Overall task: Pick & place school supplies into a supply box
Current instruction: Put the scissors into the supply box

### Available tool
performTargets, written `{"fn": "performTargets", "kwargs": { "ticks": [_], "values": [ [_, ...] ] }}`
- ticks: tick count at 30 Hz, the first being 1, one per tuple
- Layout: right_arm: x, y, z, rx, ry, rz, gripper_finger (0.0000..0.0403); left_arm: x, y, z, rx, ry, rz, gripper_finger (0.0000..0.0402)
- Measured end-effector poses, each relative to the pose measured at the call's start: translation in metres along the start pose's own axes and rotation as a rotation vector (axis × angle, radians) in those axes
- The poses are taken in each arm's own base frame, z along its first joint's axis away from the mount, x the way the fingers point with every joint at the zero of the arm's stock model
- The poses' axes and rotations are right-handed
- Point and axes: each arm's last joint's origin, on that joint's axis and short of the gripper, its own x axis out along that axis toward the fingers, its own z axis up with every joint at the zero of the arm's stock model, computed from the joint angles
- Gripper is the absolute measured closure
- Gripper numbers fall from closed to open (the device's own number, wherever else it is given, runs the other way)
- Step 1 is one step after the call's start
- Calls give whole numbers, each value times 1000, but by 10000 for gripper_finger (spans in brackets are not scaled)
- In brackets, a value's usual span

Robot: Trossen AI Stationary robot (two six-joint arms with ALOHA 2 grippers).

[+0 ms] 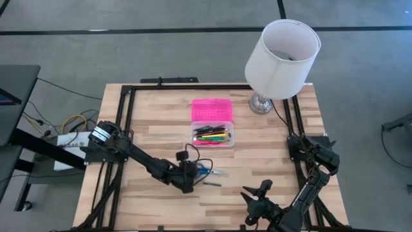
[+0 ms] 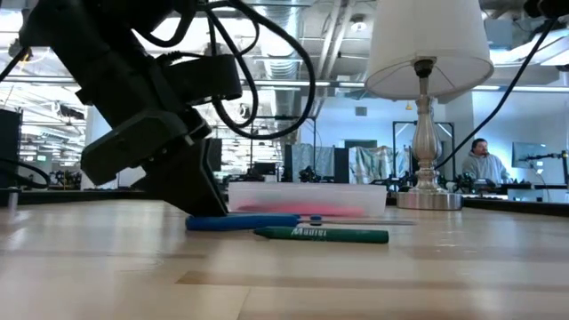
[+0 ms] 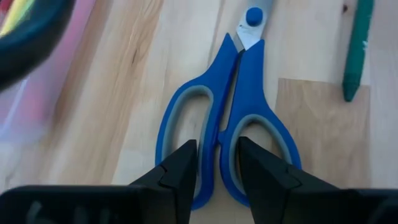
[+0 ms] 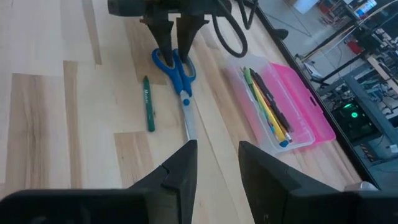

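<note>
Left gripper [image 3: 216, 163] down on scissors [image 3: 227, 112], fingers straddling the handle bridge, not clamped; right gripper [image 4: 217, 163] open, waiting near right; box [image 1: 213, 135] holds pens

A robotics lab in an open, industrial hall.

Behind the wooden desk [image 2: 284, 267], across the top of the low view, run exposed ceiling ducts [image 2: 293, 36] and strip lighting; more framed rigs and monitors [image 2: 529, 156] stand in the middle distance, and at the right a person [image 2: 483, 160] sits at a workstation. From above, grey floor [image 1: 129, 38] surrounds the desk, with loose cables [image 1: 71, 122] at the left; electronics with a green light [image 4: 354, 115] show at the right of the right wrist view.
</note>
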Motion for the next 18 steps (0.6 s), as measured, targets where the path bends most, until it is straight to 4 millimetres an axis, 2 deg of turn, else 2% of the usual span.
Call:
{"fn": "performTargets", "kwargs": {
  "ticks": [11,18],
  "values": [
    [0,0,0,1,0,0,290,-7,-4,-10,-118,73,-14,288],
    [1,0,-2,-2,0,-2,290,-24,-2,-17,-235,156,-14,288]
  ]
}}
